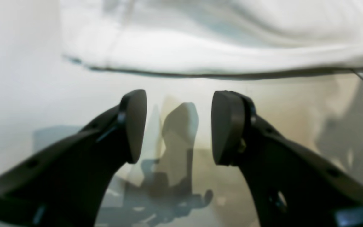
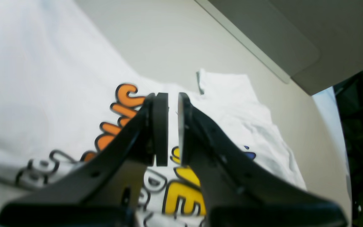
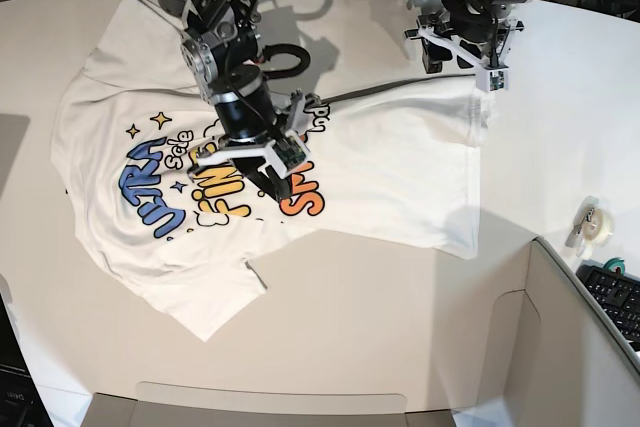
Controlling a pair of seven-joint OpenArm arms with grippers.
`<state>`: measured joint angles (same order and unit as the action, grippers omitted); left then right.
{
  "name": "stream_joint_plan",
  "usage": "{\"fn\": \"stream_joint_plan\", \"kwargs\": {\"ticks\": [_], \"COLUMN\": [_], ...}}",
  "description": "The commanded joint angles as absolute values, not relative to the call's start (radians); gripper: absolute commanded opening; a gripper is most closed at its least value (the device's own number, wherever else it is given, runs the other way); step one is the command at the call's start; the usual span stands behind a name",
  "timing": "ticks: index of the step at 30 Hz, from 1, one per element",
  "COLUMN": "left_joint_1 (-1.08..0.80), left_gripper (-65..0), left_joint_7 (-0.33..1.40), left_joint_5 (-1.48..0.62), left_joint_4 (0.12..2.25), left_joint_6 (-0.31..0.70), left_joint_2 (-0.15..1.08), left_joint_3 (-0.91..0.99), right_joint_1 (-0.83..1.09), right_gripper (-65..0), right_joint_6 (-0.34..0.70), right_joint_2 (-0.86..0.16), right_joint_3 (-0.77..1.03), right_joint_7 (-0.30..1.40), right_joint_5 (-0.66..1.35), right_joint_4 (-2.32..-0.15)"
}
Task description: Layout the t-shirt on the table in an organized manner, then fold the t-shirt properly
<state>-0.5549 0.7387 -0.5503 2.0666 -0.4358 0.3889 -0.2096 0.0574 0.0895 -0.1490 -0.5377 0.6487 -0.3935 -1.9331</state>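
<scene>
T-shirt [image 3: 390,172] sprawled print-up across the white worktop [image 3: 360,337], its body filling the left and centre of the base view, one sleeve reaching toward the lower left and the hem side running to the right; it is spread but not yet squared, so the laying-out step appears to be in hand, with folding not begun. The left pincer [image 3: 470,52], at the upper right of the base view, stands with jaws about half open and empty just off the shirt's far edge; its wrist view shows bare worktop between the pads and the cloth's edge lying a little beyond them. The right pincer [image 3: 280,169] hangs over the printed letters at mid-frame, jaws narrow with a slim gap, nothing visibly pinched. The next move likely calls for gripping an edge or corner and drawing out the remaining creases.
</scene>
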Motion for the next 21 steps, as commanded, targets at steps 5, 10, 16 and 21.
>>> {"fn": "stream_joint_plan", "kwargs": {"ticks": [5, 10, 16, 21], "left_joint_1": [-0.552, -0.487, -0.473, -0.443], "left_gripper": [-33.4, -33.3, -33.1, -33.3], "left_joint_7": [0.740, 0.835, 0.846, 0.848], "left_joint_5": [-0.550, -0.550, -0.549, -0.549], "left_joint_4": [2.081, 2.068, 2.060, 2.060], "left_joint_6": [-0.433, -0.437, -0.440, -0.440], "left_joint_2": [0.398, 0.437, 0.512, 0.555], "left_joint_3": [-0.208, -0.208, -0.197, -0.200], "right_joint_1": [-0.073, -0.108, -0.117, -0.114], "right_gripper": [-59.7, -59.9, -59.9, -59.9], "right_joint_6": [0.084, 0.084, 0.076, 0.074], "right_joint_2": [-0.110, -0.101, -0.105, -0.111], "right_joint_3": [-0.654, -0.662, -0.657, -0.657], "right_joint_7": [0.682, 0.677, 0.674, 0.677], "right_joint_5": [-0.400, -0.400, -0.401, -0.401], "right_joint_4": [-1.819, -1.673, -1.589, -1.587]}}
